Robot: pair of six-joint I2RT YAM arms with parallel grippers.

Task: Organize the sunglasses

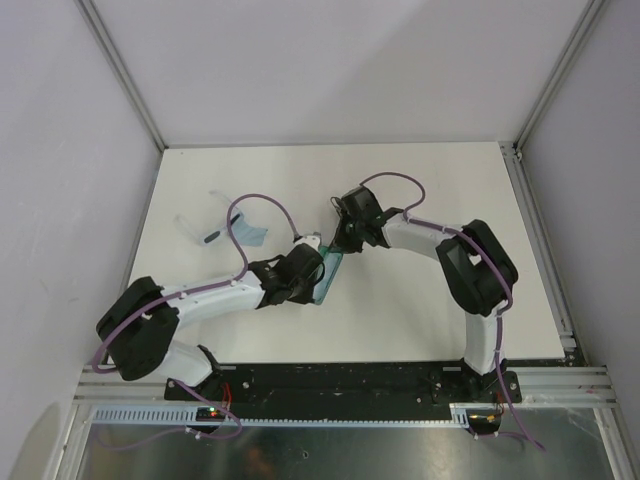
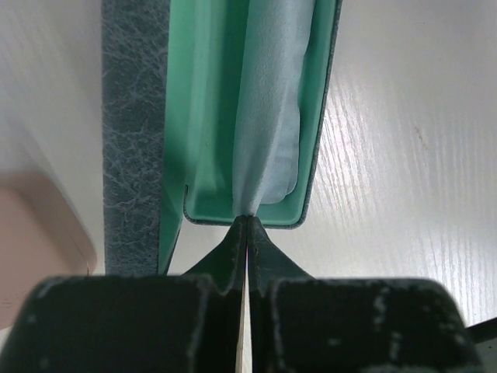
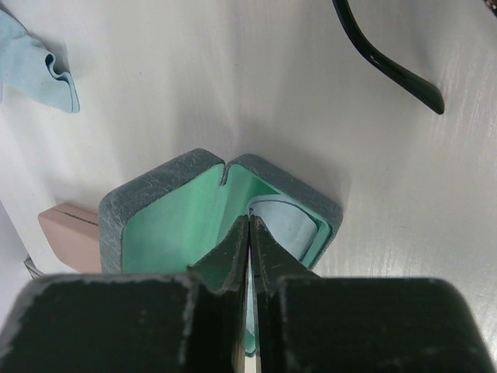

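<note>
Left gripper (image 2: 247, 225): closed, pinching the near end of the cloth (image 2: 268, 116).
Right gripper (image 3: 249, 225): closed, tips down in the open case (image 2: 132, 116); they pinch the far end of the cloth.
Case: grey outside, green inside, mid-table between the grippers, with the cloth in one half.
White sunglasses (image 1: 195, 230): back left on the table, well apart from the case.
Dark sunglasses (image 3: 388, 62): only one arm shows, lying beyond the case.
Second cloth (image 1: 250, 233): crumpled near the white sunglasses.
Pink case (image 3: 70, 237): just beside the open case.
</note>
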